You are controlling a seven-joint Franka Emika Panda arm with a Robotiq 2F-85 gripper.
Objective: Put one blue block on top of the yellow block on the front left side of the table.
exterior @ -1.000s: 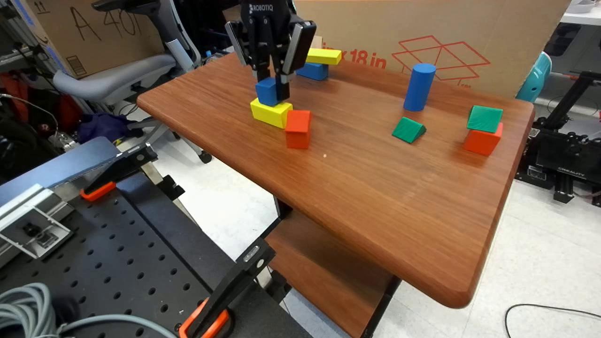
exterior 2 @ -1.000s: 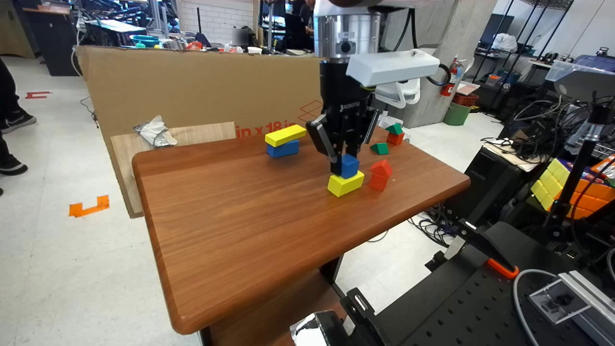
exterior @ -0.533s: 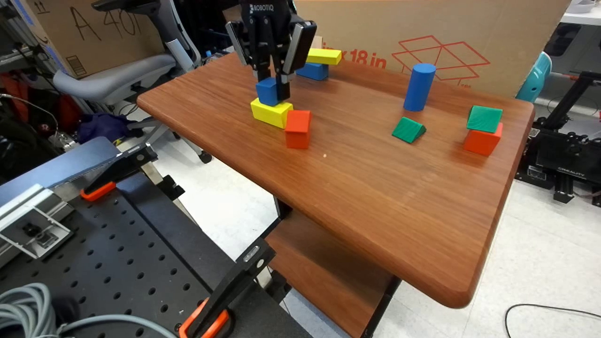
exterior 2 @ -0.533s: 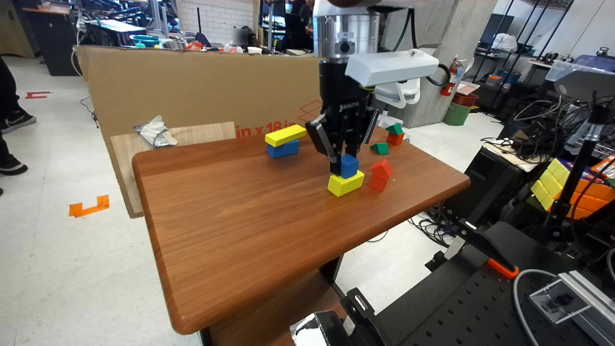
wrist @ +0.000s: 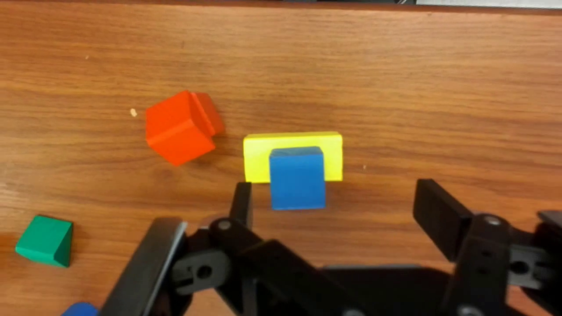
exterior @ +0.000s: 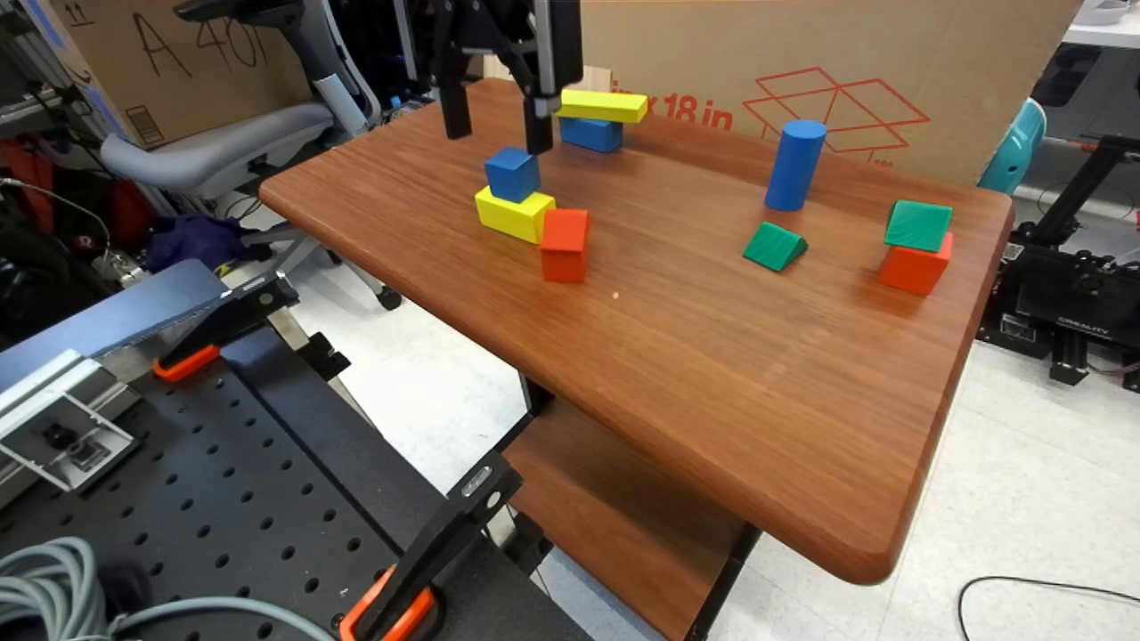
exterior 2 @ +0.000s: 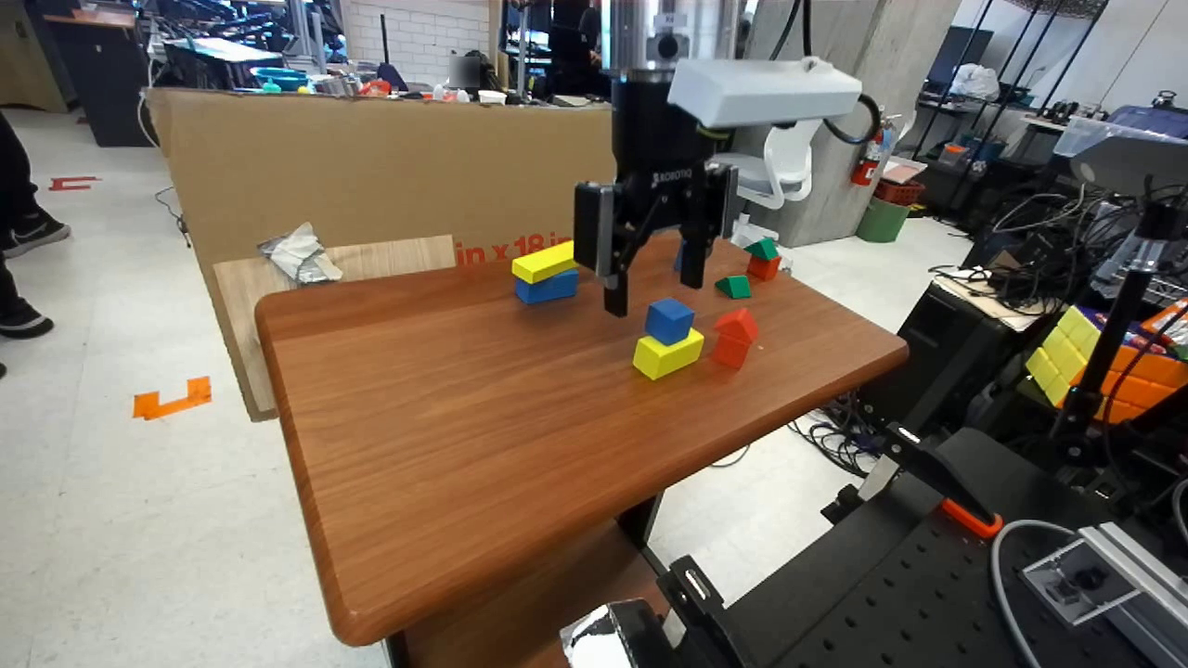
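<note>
The blue block (exterior: 512,175) rests on top of the yellow block (exterior: 503,215) near the table edge; both exterior views show the pair stacked. From above, in the wrist view, the blue block (wrist: 297,182) covers the middle of the yellow block (wrist: 257,160). My gripper (exterior 2: 654,283) hangs above the stack, its fingers (wrist: 439,215) spread wide and apart from the blue block. Nothing sits between them. The table (exterior 2: 445,417) is reddish-brown wood.
A red two-piece stack (exterior: 565,245) stands close beside the yellow block. Behind are a long yellow bar (exterior: 606,106) on a blue piece (exterior: 591,133), a blue cylinder (exterior: 795,166), a green wedge (exterior: 775,247) and a green piece (exterior: 919,225) on a red block (exterior: 916,267).
My gripper has opened, let go of the blue block and risen above it. The blue block has stayed on the yellow block.
</note>
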